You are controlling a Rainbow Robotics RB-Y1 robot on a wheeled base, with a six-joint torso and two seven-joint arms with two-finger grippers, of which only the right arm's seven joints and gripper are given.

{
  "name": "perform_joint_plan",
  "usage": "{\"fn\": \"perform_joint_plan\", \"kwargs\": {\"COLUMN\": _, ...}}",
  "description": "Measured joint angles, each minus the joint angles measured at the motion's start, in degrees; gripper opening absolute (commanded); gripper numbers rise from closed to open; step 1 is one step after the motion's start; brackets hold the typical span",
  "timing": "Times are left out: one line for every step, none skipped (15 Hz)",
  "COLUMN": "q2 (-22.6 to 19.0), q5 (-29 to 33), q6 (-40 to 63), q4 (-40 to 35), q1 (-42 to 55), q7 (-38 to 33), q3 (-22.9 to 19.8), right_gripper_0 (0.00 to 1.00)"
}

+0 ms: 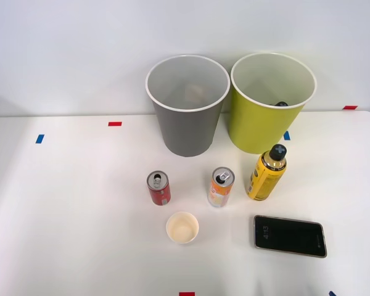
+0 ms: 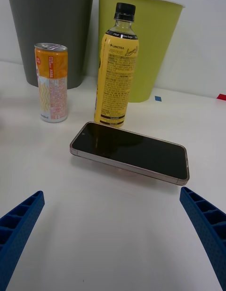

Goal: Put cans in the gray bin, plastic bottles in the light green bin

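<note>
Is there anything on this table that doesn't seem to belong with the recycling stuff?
Yes: a smartphone lies flat, screen up, beside the yellow-labelled bottle, and a small paper cup stands before the cans. Neither is a can or bottle.

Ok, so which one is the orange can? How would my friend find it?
Look at the two tall bins at the back of the white table, the gray bin and the light green bin. In front of the gap between them stands the orange-and-white can. It is taller than the red can on one side and shorter than the yellow bottle on the other.
</note>
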Motion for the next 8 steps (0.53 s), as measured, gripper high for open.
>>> {"fn": "perform_joint_plan", "kwargs": {"q2": 0.00, "q5": 0.00, "q6": 0.00, "q4": 0.00, "q1": 0.00, "q7": 0.00, "q3": 0.00, "right_gripper_0": 1.00}}
{"fn": "perform_joint_plan", "kwargs": {"q2": 0.00, "q5": 0.00, "q6": 0.00, "q4": 0.00, "q1": 0.00, "q7": 0.00, "q3": 0.00, "right_gripper_0": 1.00}}
{"fn": "perform_joint_plan", "kwargs": {"q2": 0.00, "q5": 0.00, "q6": 0.00, "q4": 0.00, "q1": 0.00, "q7": 0.00, "q3": 0.00, "right_gripper_0": 1.00}}
{"fn": "perform_joint_plan", "kwargs": {"q2": 0.00, "q5": 0.00, "q6": 0.00, "q4": 0.00, "q1": 0.00, "q7": 0.00, "q3": 0.00, "right_gripper_0": 1.00}}
{"fn": "perform_joint_plan", "kwargs": {"q2": 0.00, "q5": 0.00, "q6": 0.00, "q4": 0.00, "q1": 0.00, "q7": 0.00, "q3": 0.00, "right_gripper_0": 1.00}}
{"fn": "perform_joint_plan", "kwargs": {"q2": 0.00, "q5": 0.00, "q6": 0.00, "q4": 0.00, "q1": 0.00, "q7": 0.00, "q3": 0.00, "right_gripper_0": 1.00}}
{"fn": "perform_joint_plan", "kwargs": {"q2": 0.00, "q5": 0.00, "q6": 0.00, "q4": 0.00, "q1": 0.00, "q7": 0.00, "q3": 0.00, "right_gripper_0": 1.00}}
{"fn": "perform_joint_plan", "kwargs": {"q2": 0.00, "q5": 0.00, "q6": 0.00, "q4": 0.00, "q1": 0.00, "q7": 0.00, "q3": 0.00, "right_gripper_0": 1.00}}
